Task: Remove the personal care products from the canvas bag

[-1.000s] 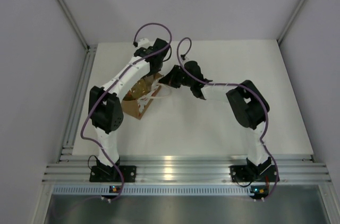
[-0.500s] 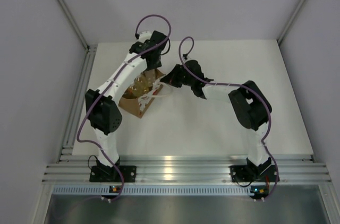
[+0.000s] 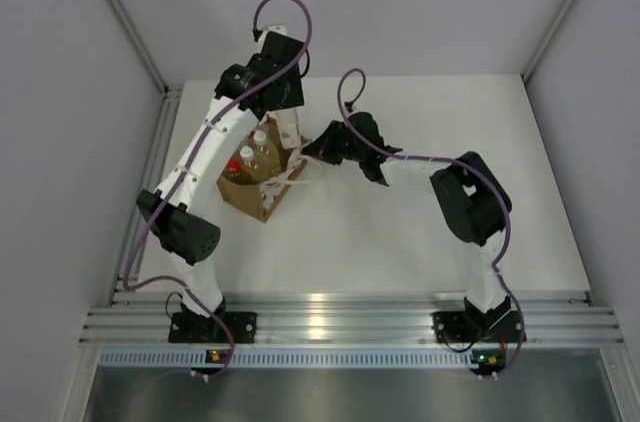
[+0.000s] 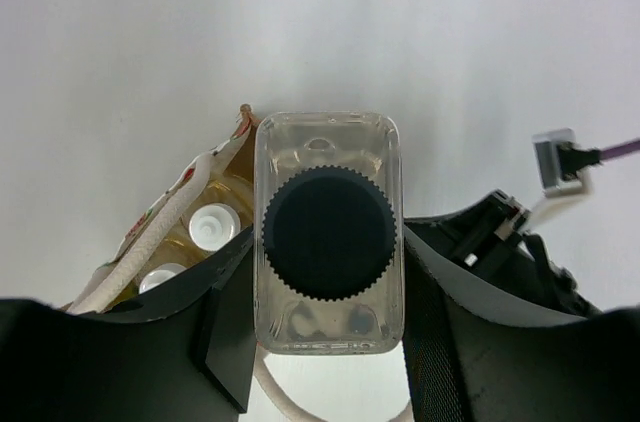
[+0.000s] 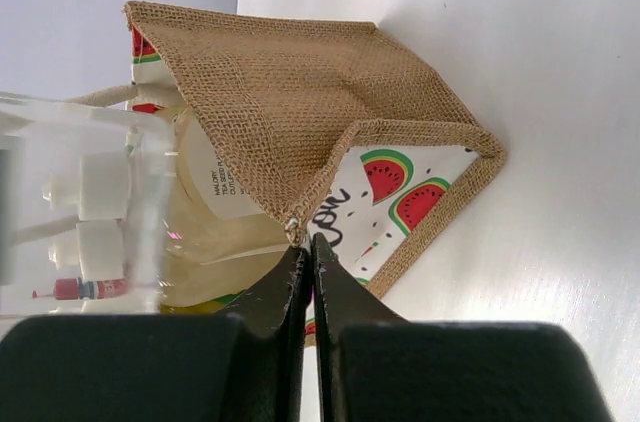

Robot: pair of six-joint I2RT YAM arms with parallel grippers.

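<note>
1. canvas bag (image 3: 250,200): small tan burlap tote w/ watermelon print + white rope handles, stands on white table (image 3: 400,242), left of centre in top view.
2. left gripper (image 4: 328,314) clamped on clear squarish bottle (image 4: 328,232) w/ dark ribbed round cap. bottle is upright, outside the bag, by its upper-right rim in top view.
3. inside bag: two amber bottles (image 4: 213,226) w/ white caps, plus yellow-amber bottle (image 3: 233,167) w/ red cap.
4. right gripper (image 5: 308,260): tips pressed together at bag rim. can't tell if fabric's pinched.

Bright, even light, soft shadows, mostly sharp.
</note>
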